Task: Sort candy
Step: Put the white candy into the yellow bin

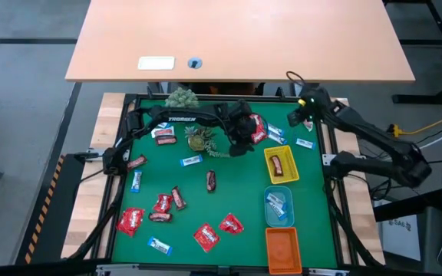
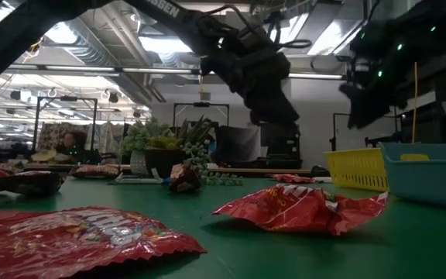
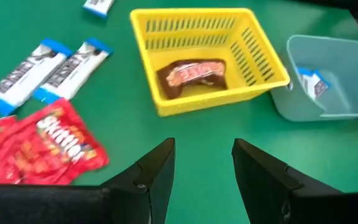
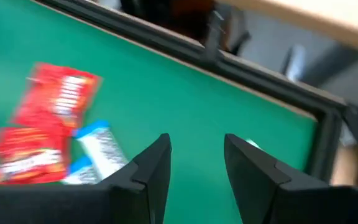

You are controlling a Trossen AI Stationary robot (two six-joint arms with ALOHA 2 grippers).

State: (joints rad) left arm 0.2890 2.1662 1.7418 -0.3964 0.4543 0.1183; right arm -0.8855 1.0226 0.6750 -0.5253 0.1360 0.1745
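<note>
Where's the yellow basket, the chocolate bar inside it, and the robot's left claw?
yellow basket [image 3: 272, 62]: left wrist view, on its side wall.
chocolate bar [image 3: 192, 76]: left wrist view, on the middle of its wrapper.
left claw [image 3: 204, 163]: left wrist view, midway between its two open fingertips.

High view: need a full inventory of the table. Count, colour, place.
red packets: about six, red, scattered on green mat
blue-and-white wrappers: roughly seven, scattered; two in blue tray
brown mini bars: about six, loose; one in yellow tray
yellow tray: one, mat's right side
blue tray: one, beside yellow
orange tray: one, empty, end of row
plants: two, green, far edge
left pincer: open, facing yellow tray
right pincer: open, far right corner
</note>
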